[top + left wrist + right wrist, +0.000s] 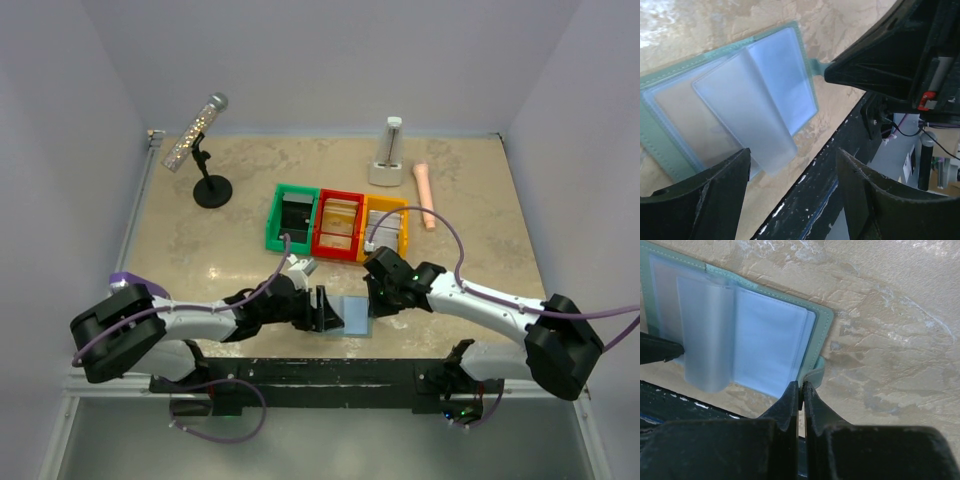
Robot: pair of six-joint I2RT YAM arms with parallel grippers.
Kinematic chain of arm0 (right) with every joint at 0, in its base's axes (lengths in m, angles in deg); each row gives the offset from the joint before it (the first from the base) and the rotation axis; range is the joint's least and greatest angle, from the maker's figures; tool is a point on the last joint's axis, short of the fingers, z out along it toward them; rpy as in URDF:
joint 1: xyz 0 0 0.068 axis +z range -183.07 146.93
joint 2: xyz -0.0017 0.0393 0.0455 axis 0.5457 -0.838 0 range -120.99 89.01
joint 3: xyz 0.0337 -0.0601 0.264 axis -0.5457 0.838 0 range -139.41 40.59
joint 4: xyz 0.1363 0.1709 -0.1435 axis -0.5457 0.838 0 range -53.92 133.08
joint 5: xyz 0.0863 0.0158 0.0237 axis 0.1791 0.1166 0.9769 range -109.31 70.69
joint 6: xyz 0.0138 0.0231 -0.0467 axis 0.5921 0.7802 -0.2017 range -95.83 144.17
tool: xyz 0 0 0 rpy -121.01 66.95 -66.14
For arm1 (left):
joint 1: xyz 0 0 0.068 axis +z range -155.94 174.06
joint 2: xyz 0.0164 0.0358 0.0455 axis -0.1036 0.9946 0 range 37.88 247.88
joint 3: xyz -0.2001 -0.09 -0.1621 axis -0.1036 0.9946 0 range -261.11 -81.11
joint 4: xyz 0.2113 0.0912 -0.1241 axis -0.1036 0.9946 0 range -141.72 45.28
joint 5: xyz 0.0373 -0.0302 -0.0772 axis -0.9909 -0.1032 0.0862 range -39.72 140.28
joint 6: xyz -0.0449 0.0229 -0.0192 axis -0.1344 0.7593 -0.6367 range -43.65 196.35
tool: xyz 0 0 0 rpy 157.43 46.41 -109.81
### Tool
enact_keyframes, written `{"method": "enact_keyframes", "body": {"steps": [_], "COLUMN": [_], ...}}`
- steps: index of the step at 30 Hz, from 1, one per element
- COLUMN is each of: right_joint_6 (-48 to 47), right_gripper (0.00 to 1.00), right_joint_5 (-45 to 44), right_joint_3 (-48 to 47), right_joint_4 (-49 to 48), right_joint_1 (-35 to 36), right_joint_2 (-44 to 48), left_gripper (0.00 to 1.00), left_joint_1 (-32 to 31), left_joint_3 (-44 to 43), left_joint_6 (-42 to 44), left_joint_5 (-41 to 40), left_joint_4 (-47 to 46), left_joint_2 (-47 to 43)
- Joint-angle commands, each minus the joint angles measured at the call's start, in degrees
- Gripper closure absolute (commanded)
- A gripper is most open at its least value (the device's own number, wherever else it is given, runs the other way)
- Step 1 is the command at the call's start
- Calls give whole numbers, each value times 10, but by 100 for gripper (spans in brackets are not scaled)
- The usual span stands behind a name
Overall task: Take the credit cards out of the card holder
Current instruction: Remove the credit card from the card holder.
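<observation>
The small bifold card holder [356, 316], grey-green outside with pale blue pocketed panels inside, lies open on the beige marbled counter [180, 260] near its front edge, between the two arms. The right gripper [801, 392] is clenched on the narrow grey-green closing tab at the holder's right edge, its fingers [787, 407] pressed together with only the tab between them. The left gripper [792, 162] is released, its black fingers [720, 185] spread wide at the holder's opposite edge; I cannot tell whether they touch it. A pale grey frosted plastic leaf [742, 112] rises tilted from the holder's fold and overhangs its near edge. Whether this is one of the credit cards or an empty sleeve cannot be told. Behind the holder, well apart, green, red and yellow plastic bins [337, 222] stand side by side.
</observation>
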Motion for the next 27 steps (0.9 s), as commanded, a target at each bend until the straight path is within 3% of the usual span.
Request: {"method": "enact_keyframes", "body": {"steps": [1,11,15,17,19,23,27], "right_joint_6": [13,18,21,22,22,29,33], "right_gripper": [100,100,100,100,100,100,100], "right_joint_5": [9,16,13,14,13,15,15], "right_joint_3": [6,10,16,19,19,24,37], "right_joint_4": [-14,-14,-17,-23,-25,-32,-36], "right_joint_1": [2,2,0,1,0,-1,-1], "right_joint_2": [-5,-10,-7,-8,-15,-23,-15], "left_gripper": [27,27,26,25,25,25,26], "left_joint_1": [-10,-20,-23,-32,-44,-54,-57], "left_joint_3": [-42,-82,-65,-85,-116,-154,-104], "left_joint_6": [19,40,61,83,98,84,74], "left_joint_5": [34,79,103,120,134,174,140], "left_joint_4": [-52,-72,-103,-76,-39,-53,-96], "left_joint_2": [18,32,-1,-4,15,77,32]}}
